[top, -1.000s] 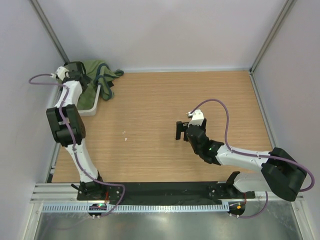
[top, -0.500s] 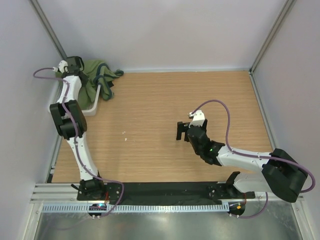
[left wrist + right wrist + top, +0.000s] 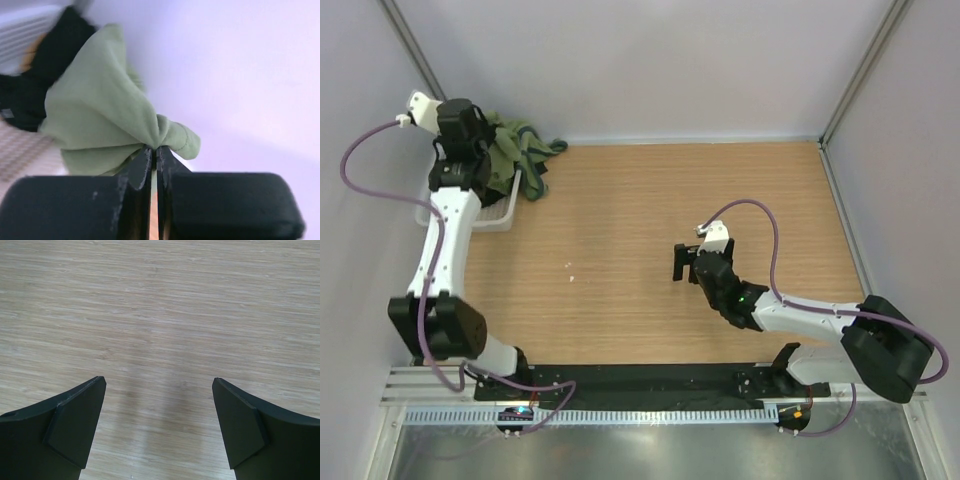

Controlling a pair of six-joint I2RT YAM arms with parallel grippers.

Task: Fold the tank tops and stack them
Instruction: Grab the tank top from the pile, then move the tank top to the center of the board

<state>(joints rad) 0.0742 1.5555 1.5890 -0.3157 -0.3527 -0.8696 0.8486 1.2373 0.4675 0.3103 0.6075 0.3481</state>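
Note:
The olive green tank top (image 3: 515, 150) with navy trim is bunched up at the far left corner, over the white mesh basket (image 3: 498, 215). My left gripper (image 3: 154, 148) is shut on a pinch of its green cloth (image 3: 100, 120) and holds it up above the basket. Behind the green cloth lies the black tank top (image 3: 47, 60). In the overhead view my left gripper (image 3: 470, 150) sits against the green heap. My right gripper (image 3: 678, 262) hovers over bare wood mid-table, open with nothing between its fingers (image 3: 75, 425).
The wooden table (image 3: 650, 220) is boxed in by pale walls at the back and both sides. The basket stands against the left wall. A tiny white speck (image 3: 570, 264) lies on the wood left of centre.
My left gripper has closed on the green cloth and the left arm has lifted and swung out toward the far left corner, raising the cloth. The right arm has not moved.

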